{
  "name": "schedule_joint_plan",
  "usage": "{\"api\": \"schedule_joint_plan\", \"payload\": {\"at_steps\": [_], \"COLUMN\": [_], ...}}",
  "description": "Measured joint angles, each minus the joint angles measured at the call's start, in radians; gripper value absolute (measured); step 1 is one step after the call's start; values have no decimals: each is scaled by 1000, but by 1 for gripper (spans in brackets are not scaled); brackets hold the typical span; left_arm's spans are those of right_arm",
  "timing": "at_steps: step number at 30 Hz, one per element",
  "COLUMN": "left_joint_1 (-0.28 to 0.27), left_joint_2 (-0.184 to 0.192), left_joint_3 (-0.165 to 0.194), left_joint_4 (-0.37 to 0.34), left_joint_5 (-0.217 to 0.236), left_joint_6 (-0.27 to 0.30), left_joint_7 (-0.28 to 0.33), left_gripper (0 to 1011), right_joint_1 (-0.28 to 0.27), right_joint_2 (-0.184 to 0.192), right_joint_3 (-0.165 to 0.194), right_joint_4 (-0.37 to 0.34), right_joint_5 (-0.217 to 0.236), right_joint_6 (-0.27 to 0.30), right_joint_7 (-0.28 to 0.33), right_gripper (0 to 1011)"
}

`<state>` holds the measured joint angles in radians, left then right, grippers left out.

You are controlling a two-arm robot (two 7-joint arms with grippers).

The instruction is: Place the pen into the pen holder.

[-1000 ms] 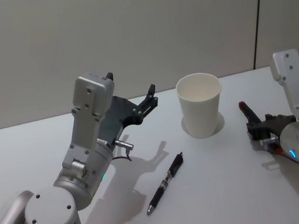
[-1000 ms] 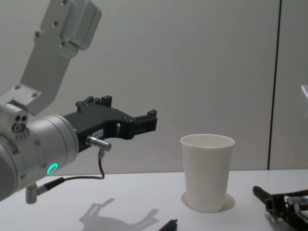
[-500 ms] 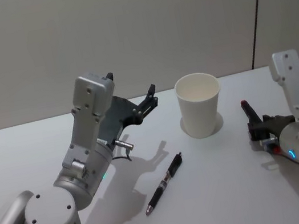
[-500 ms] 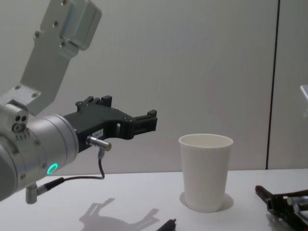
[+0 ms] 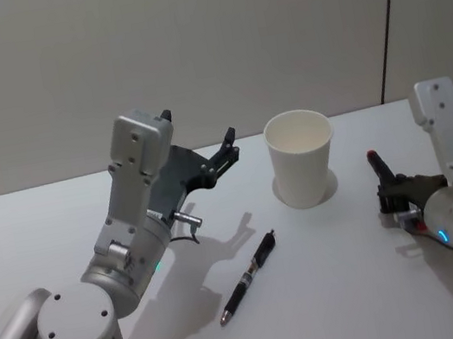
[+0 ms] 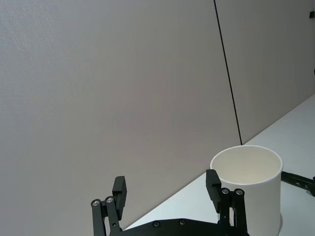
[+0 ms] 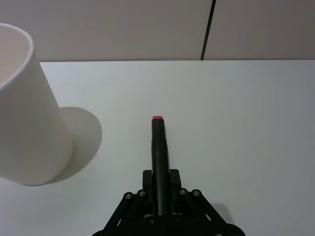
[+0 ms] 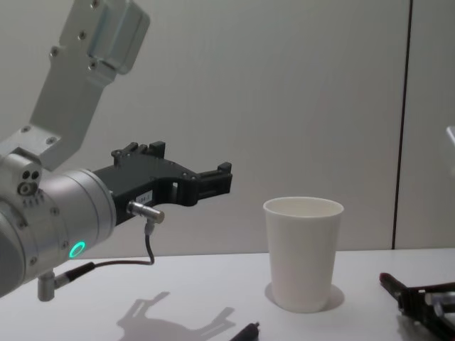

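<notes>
Left end effector [image 6: 166, 186] hung above the counter [image 5: 344, 289], fingers spread wide, empty, cup [image 5: 301, 161] just beyond it, pen [image 5: 247, 278] lay flat before the cup, apart from it, right end effector [image 7: 160, 177] low on the counter, clamped on a red-tipped stick [image 7: 158, 142].

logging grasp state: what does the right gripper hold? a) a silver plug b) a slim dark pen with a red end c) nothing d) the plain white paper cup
B: in the right wrist view the right gripper is shut on the slim dark pen with a red end, which sticks out forward; the plain white paper cup stands apart from it. The left gripper is open and raised.
</notes>
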<state>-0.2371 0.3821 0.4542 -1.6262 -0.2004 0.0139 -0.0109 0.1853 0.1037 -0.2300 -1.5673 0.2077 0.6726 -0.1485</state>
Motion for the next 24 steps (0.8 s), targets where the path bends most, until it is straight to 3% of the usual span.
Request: {"api": "schedule_joint_plan", "payload": {"at_steps": [14,24], "left_joint_1": [0,0], "left_joint_2": [0,0], "left_joint_3": [0,0], "left_joint_4": [0,0], "left_joint_5": [0,0], "left_joint_6": [0,0], "left_joint_7": [0,0], "left_gripper": [1003,1003], "right_joint_1": [-9,-14], "right_joint_2": [2,3], "right_joint_3": [7,9], "right_joint_4": [2,3], "right_joint_5": [-25,-57], "right_joint_6": [-65,-164], "right_joint_7": [-3,6], "right_gripper": [185,185]}}
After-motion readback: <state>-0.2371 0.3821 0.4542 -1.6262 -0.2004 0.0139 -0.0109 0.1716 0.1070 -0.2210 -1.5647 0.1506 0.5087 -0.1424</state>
